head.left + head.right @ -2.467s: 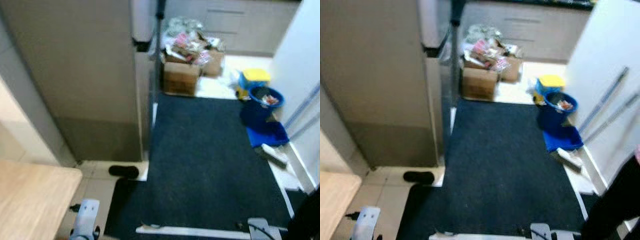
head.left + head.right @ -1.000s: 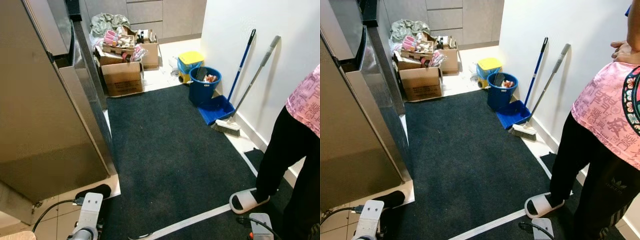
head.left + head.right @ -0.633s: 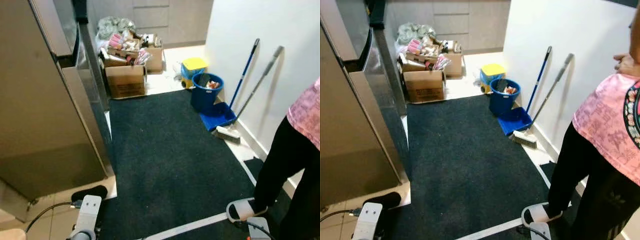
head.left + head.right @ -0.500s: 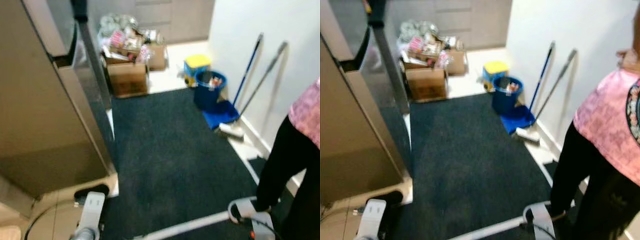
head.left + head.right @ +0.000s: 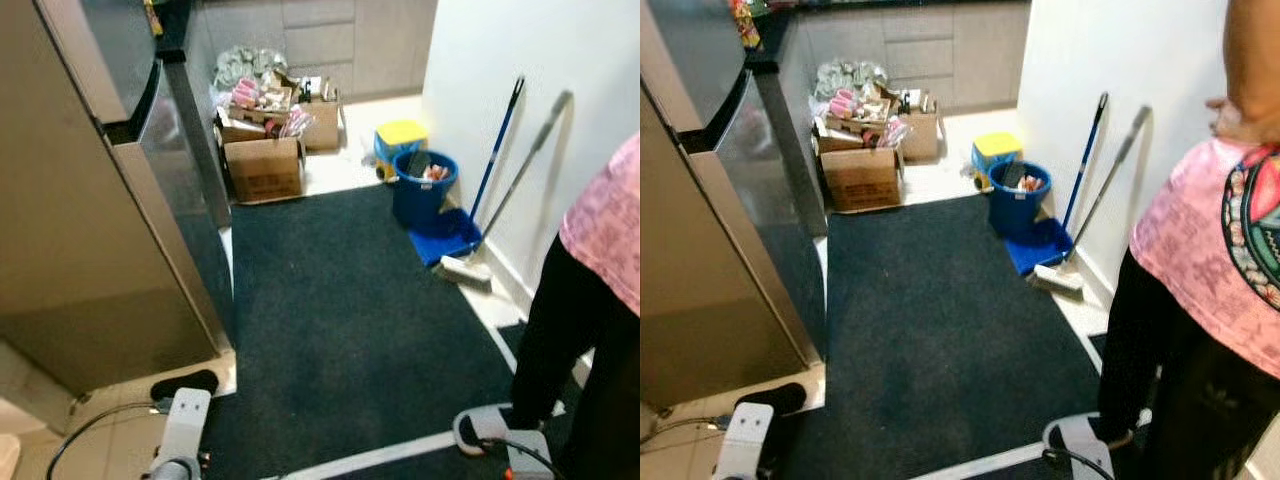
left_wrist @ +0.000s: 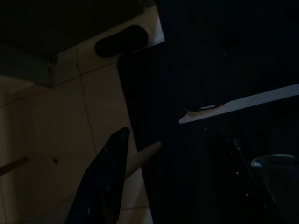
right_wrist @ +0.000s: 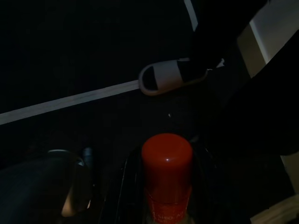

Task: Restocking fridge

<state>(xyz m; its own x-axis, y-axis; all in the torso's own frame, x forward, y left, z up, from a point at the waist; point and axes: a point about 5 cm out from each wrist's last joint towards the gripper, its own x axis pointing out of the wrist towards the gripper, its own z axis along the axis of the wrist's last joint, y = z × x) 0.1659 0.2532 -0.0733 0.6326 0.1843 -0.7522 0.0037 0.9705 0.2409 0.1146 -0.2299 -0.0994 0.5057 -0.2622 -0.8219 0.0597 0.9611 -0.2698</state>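
Grips a red-capped bottle [image 7: 167, 163] in the right tool [image 7: 167, 150], fingers clenched on either side of it, low over the dark carpet [image 5: 340, 300] at the near right. Hangs the left tool [image 6: 176, 137] released at the near left, its two black fingers [image 6: 105, 177] spread wide with nothing between them, above the seam where the pale tile floor [image 6: 56, 140] meets the carpet's edge. Sees, just beyond the right tool, a white slipper [image 7: 168, 77] on the foot of a person [image 5: 590, 300] in a pink top and black trousers, standing at the near right on the carpet, close to a white stripe [image 7: 70, 100] running across it. Sees, near the left tool, a black slipper [image 5: 183, 383] lying on the tiles at the carpet's corner, right against the foot of the fridge [image 5: 90, 200]. Faces that fridge along the whole left side, tall and steel-grey, doors closed. Looks farther along the carpet to cardboard boxes [image 5: 263, 165] heaped with packets at its far end, just beside the fridge's far corner. Finds to the right of the boxes a yellow-lidded box [image 5: 402, 135] and, touching it on the near side, a blue bucket [image 5: 420, 190] with litter inside. Notes a blue dustpan [image 5: 447, 235] on the floor just near of the bucket, and a broom [image 5: 520, 180] leaning against the white wall at the right, its head resting beside the dustpan. Makes out grey cabinet drawers [image 5: 320, 40] across the far end.
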